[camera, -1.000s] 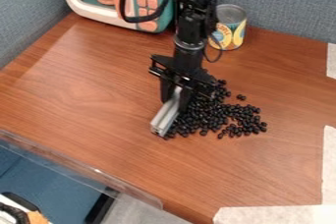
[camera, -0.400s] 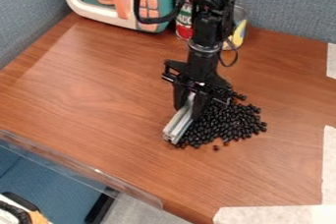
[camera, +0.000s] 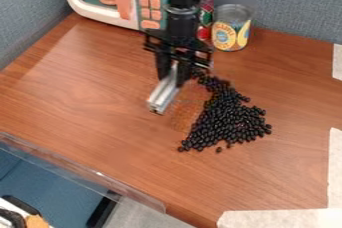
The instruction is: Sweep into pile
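- Near the top middle of the view, my black arm hangs down over a brown wooden table (camera: 93, 82), ending in my gripper (camera: 173, 76).
- My two fingers are a little way apart, closed against a silver bar (camera: 160, 98) held between them. The bar slants down and toward the left of the view; I cannot tell whether its low end touches the table.
- To the right of the bar lie the beans (camera: 228, 117), small, black and shiny, in one loose heap right of the table's middle. The heap is narrow at its top, near my right-hand finger as seen in the view, and widens toward the bottom. A few beans sit loose along its edges.
- Between the low end of the bar and the beans is a gap, with a faint reddish patch (camera: 189, 109) on the wood.
- Behind the heap, at the back of the table, stands an upright can (camera: 231, 34) with a yellow and blue label. Just left of it is a red can (camera: 204, 19), partly hidden by my arm.
- At the back left is a toy microwave (camera: 93, 13), white and teal, with orange buttons and an open orange door.
- Behind everything rises a blue-gray partition (camera: 294, 2).
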